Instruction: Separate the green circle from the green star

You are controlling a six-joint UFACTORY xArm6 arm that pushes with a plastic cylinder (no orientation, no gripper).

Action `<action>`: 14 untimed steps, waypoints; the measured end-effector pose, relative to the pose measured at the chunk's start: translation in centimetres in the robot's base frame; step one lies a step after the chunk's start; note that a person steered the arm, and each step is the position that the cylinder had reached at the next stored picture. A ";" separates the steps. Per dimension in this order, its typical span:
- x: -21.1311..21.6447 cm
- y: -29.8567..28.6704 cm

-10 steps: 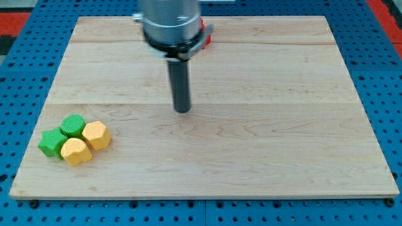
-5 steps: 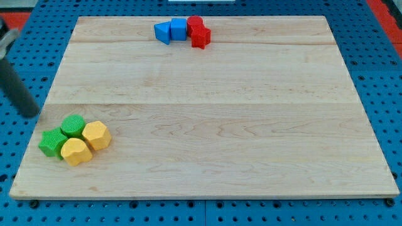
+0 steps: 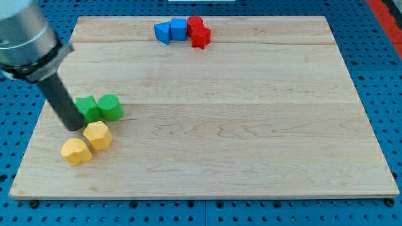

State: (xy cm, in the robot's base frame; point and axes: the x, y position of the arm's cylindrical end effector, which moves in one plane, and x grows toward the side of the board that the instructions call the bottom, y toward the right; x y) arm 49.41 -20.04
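Observation:
The green star (image 3: pixel 89 108) and the green circle (image 3: pixel 111 107) lie side by side at the board's left, touching, with the circle on the right. My tip (image 3: pixel 74 126) is just left of and slightly below the green star, against its lower left side. The rod slants up toward the view's upper left. Two yellow blocks lie below: one (image 3: pixel 98 135) right of the tip and one (image 3: pixel 76 151) directly below it.
At the view's top there are two blue blocks (image 3: pixel 163 31) (image 3: pixel 179 29) and two red blocks (image 3: pixel 195 24) (image 3: pixel 201 37) clustered together. The wooden board (image 3: pixel 251 125) sits on a blue pegboard surface.
The rod swept from the centre to the far left, then came in at the cluster. The two green blocks moved up and right, away from the yellow blocks, and remain touching.

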 end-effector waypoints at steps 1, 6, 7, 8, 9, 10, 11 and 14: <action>-2.6 1.2; -5.0 17.7; -8.0 18.0; -10.6 16.3; -12.9 19.5; -16.2 19.9; -16.8 23.5; -23.0 27.5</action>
State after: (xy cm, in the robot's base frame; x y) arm 26.41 7.46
